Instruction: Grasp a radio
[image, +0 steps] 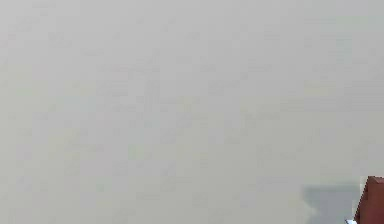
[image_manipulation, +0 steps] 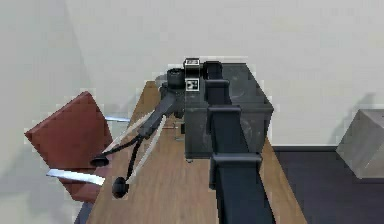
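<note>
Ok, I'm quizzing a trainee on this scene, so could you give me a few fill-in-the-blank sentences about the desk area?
In the arm side view, the reddish-brown padded chair stands at the light brown wooden desk's ____ side. The dark grey box stands on the ____. The dark square arm bar passes over the dark grey ____. In the forward view, a reddish-brown corner shows at the bottom ____.
Missing words: left; desk; box; right.
</note>
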